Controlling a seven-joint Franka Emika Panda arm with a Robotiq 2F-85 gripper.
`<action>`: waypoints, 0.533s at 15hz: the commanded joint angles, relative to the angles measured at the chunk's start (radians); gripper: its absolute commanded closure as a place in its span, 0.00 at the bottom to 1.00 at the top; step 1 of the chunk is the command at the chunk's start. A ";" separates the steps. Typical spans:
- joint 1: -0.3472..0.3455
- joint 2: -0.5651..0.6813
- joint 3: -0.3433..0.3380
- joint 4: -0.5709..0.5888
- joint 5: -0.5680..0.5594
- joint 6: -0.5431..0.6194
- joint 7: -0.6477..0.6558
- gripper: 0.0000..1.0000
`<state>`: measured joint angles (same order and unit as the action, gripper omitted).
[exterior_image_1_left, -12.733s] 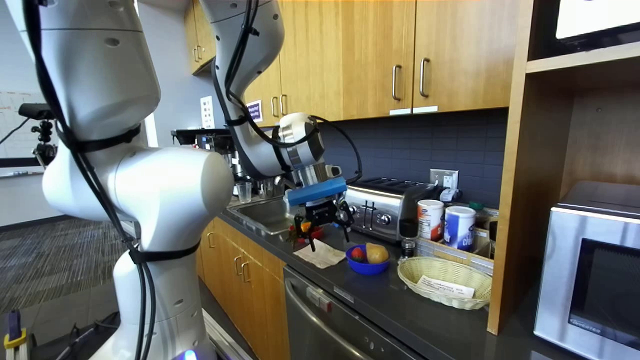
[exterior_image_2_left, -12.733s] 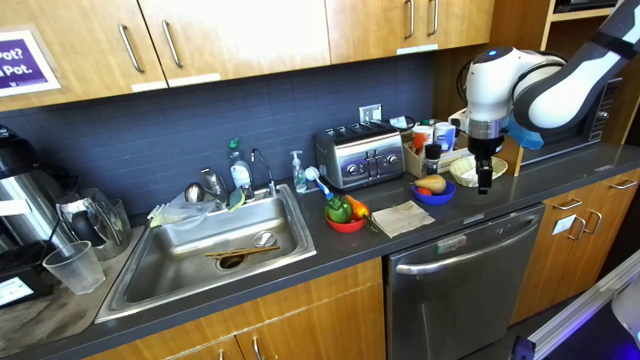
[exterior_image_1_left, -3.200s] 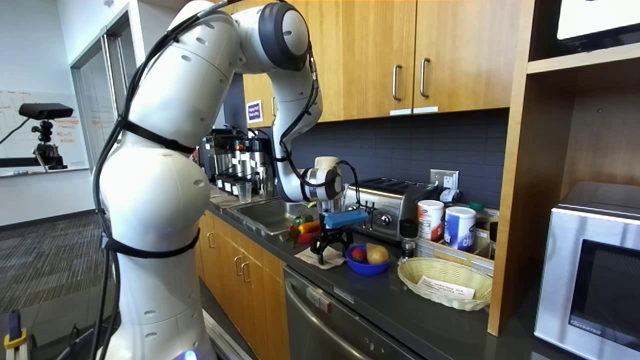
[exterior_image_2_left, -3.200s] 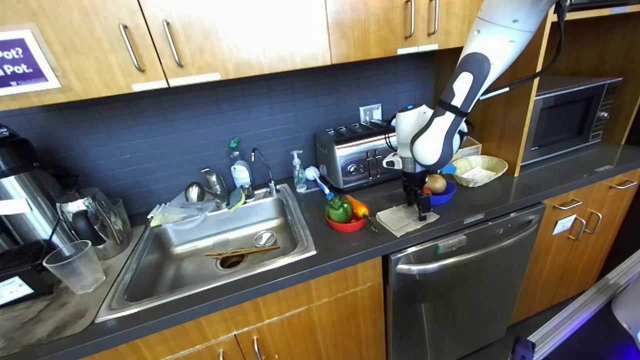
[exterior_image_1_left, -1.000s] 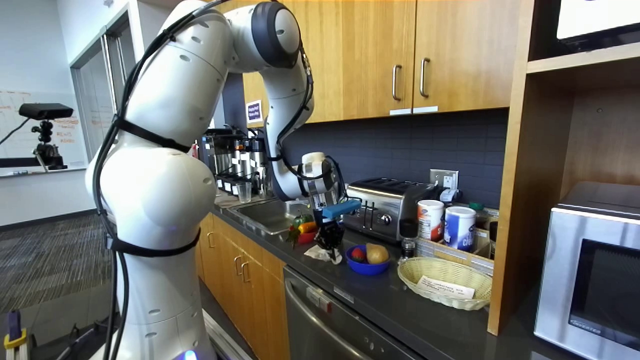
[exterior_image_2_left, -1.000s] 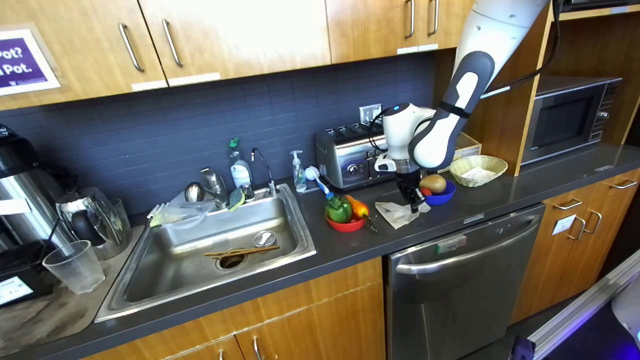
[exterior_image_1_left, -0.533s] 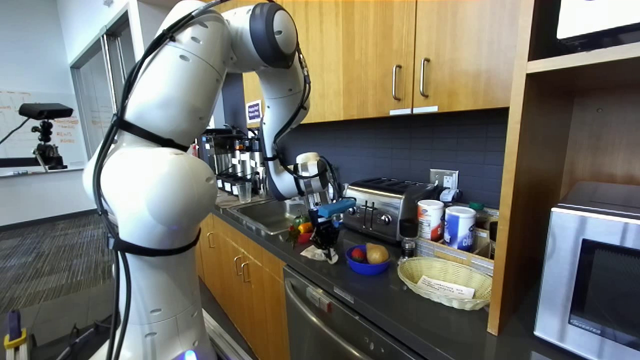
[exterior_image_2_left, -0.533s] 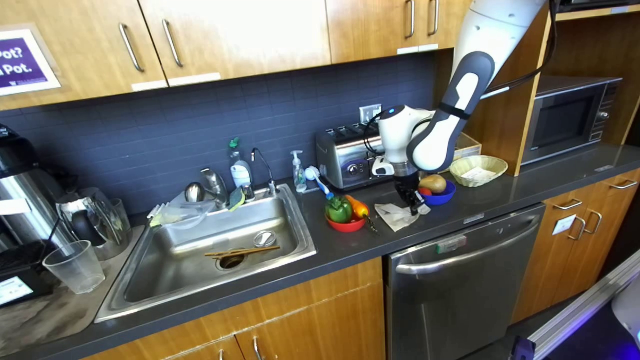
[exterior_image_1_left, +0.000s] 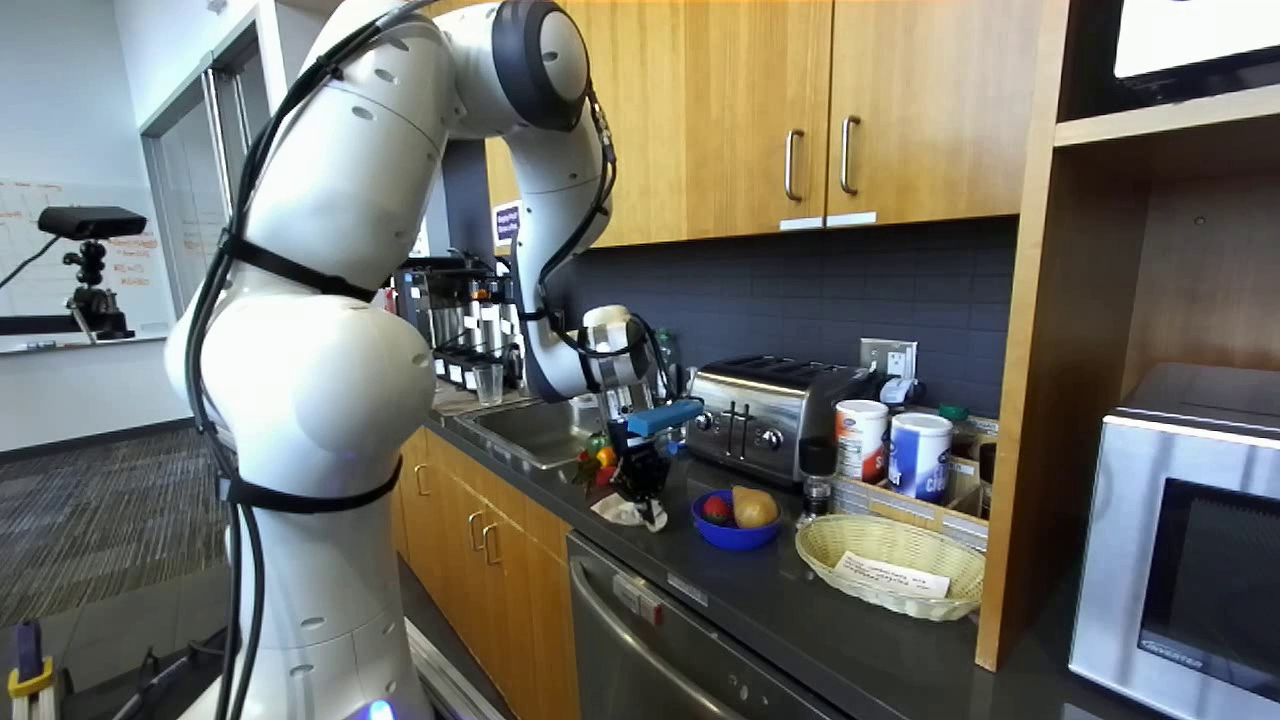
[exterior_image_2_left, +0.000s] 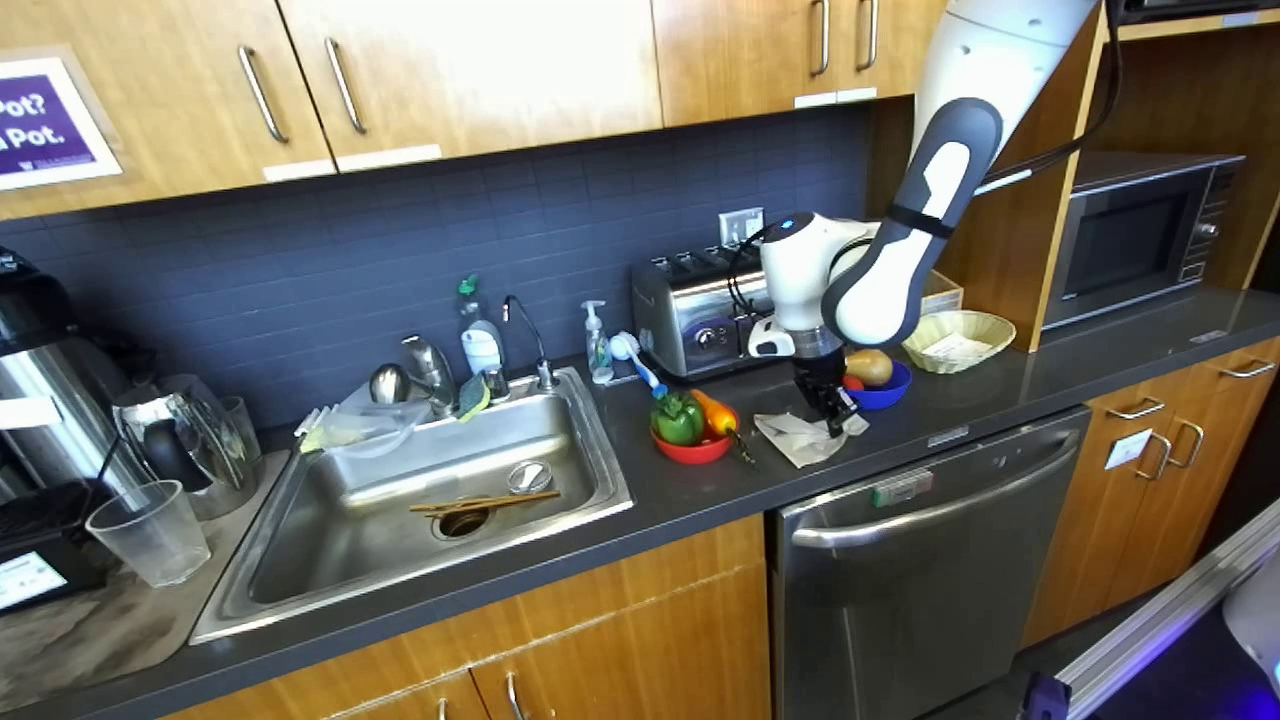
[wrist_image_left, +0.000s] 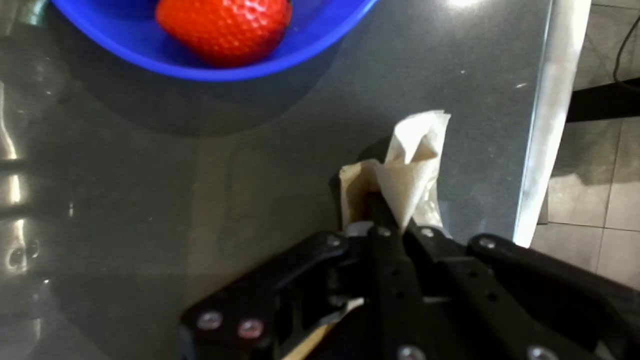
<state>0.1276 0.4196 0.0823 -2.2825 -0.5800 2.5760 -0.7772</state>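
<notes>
A beige paper napkin (exterior_image_2_left: 797, 443) lies on the dark counter, partly crumpled. My gripper (exterior_image_2_left: 838, 424) is shut on its side nearer the blue bowl, tilted over it. In the wrist view a folded tip of the napkin (wrist_image_left: 412, 170) rises from between the black fingers, which are close together; their ends are partly covered by paper. Just beyond is the blue bowl (exterior_image_1_left: 735, 537), which holds a strawberry (wrist_image_left: 225, 30) and a pear (exterior_image_2_left: 868, 367). On the napkin's far side stands a red bowl (exterior_image_2_left: 692, 453) with a green pepper (exterior_image_2_left: 678, 420) and an orange pepper (exterior_image_2_left: 714, 411).
A steel toaster (exterior_image_2_left: 715, 310) stands behind the gripper. The sink (exterior_image_2_left: 330, 560) lies past the red bowl. A wicker basket (exterior_image_1_left: 890, 565), pepper grinder (exterior_image_1_left: 816, 480) and canisters (exterior_image_1_left: 918, 458) are on the blue bowl's other side. The counter's front edge runs above a dishwasher (exterior_image_2_left: 930, 590).
Earlier the gripper stood open above the flat napkin; it has since shut on it and the paper has bunched up. Over the last second gripper and napkin have shifted slightly, away from the blue bowl.
</notes>
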 joint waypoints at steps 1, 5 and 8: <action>-0.025 -0.007 0.010 -0.098 0.000 0.046 0.008 1.00; -0.047 -0.047 0.006 -0.160 0.007 0.086 -0.001 1.00; -0.065 -0.066 0.002 -0.192 0.009 0.120 -0.006 1.00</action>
<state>0.0902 0.3576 0.0829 -2.4003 -0.5795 2.6558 -0.7774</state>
